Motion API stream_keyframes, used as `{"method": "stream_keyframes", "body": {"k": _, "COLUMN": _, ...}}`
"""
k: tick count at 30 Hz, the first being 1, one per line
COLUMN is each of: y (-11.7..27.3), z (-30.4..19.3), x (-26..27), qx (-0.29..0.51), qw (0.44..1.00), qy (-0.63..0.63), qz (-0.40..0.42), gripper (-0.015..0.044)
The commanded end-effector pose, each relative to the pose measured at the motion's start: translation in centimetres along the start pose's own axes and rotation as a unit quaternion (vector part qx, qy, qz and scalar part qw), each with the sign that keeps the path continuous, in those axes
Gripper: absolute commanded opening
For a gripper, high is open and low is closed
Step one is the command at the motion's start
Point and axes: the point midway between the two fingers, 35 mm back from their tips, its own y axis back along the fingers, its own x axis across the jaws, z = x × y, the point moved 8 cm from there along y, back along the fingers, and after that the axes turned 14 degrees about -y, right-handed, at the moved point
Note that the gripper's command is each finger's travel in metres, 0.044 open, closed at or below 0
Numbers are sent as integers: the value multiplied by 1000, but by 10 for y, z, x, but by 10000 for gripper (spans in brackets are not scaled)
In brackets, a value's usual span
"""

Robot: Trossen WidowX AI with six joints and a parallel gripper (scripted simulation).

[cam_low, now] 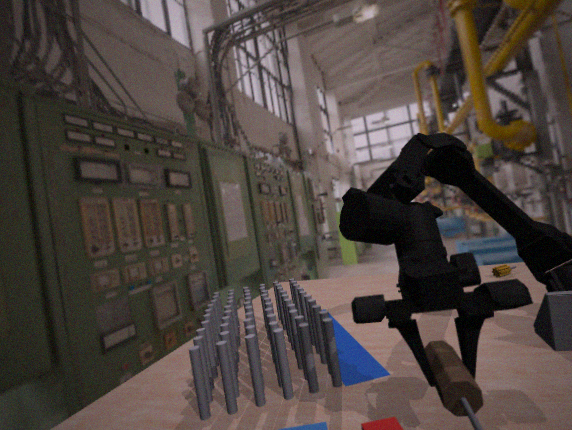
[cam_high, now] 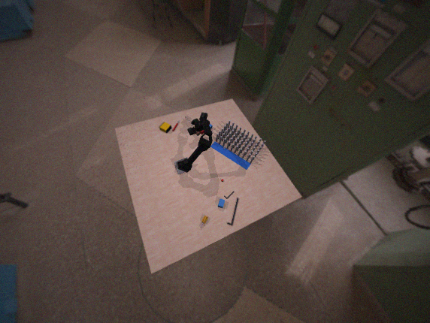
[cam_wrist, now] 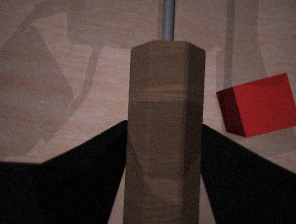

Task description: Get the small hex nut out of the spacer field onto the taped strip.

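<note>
Nearest the exterior camera, low in frame: red block [cam_high: 202, 131] [cam_low: 382, 424] [cam_wrist: 265, 107] and blue block [cam_high: 210, 126] [cam_low: 305, 427], both partly cropped. Just above, black parallel-jaw gripper [cam_high: 201, 128] [cam_low: 452, 379] [cam_wrist: 162, 129] is closed on the brown faceted wooden handle [cam_low: 452, 375] [cam_wrist: 166, 130] of a tool; its thin grey metal shaft [cam_low: 470, 413] [cam_wrist: 169, 20] slants down out of frame, tip not visible. Handle is beside the field, outside it. Upright grey cylindrical metal spacers [cam_high: 229, 129] [cam_low: 256, 370] stand in rows, flat blue taped strip [cam_high: 230, 155] [cam_low: 352, 355] along one side. Hex nut: can't be made out, location unclear. Behind gripper, black arm [cam_high: 195, 154] [cam_low: 500, 200] bends back to grey base [cam_high: 177, 166] [cam_low: 560, 325]. Farther off on the pale wood table [cam_high: 169, 225] [cam_low: 525, 360]: yellow piece [cam_high: 204, 219] [cam_low: 501, 270]. Past the table, green cabinets [cam_high: 319, 113] [cam_low: 145, 185].
</note>
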Motion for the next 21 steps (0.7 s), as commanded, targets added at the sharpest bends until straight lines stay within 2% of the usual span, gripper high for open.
{"method": "stream_keyframes", "body": {"k": 1, "y": -3, "z": -1, "x": 0, "qx": -1, "qw": 1000, "qy": 3, "qz": -3, "gripper": 0}}
{"method": "stream_keyframes", "body": {"k": 21, "y": -19, "z": -9, "x": -1, "qx": -1, "qw": 1000, "qy": 3, "qz": -3, "gripper": 0}}
